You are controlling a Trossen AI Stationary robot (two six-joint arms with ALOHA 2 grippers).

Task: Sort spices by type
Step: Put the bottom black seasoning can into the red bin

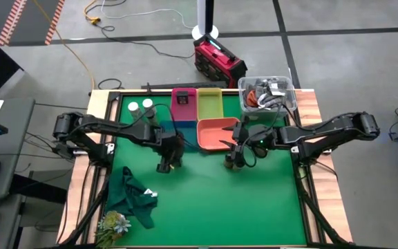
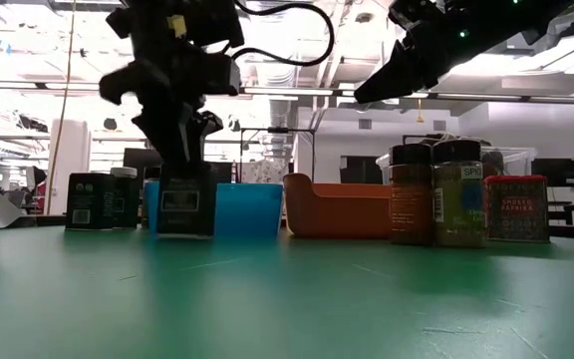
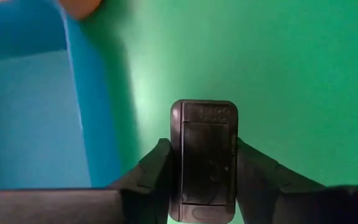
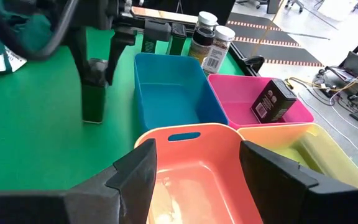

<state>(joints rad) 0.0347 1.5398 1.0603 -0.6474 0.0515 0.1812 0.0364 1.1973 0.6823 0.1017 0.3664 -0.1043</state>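
Four trays are waiting at the table's far edge, blue tray (image 4: pixel 169 93) nearest the action and pink tray (image 4: pixel 253 102) already holding one tin. Left gripper (image 3: pixel 204 177) is clamping a dark boxy tin (image 3: pixel 204 158) just above the mat beside the blue tray. I'd say carrying it to pink comes next. Right gripper (image 4: pixel 194 171) is hovering over the orange tray (image 4: pixel 191 155), fingers apart, empty.

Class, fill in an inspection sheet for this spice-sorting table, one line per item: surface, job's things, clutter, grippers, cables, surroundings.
Surface: green mat, wood-edged.
Job's things: dark tin upright just above the mat beside the blue tray; another tin lies in the pink tray; orange tray shows no spices.
Clutter: green cloth, clear bin.
Grippers: left gripper shut on dark tin; right gripper above orange tray, holding nothing.
Cables: in the bin; yellow cord on the floor.
Surroundings: red case.
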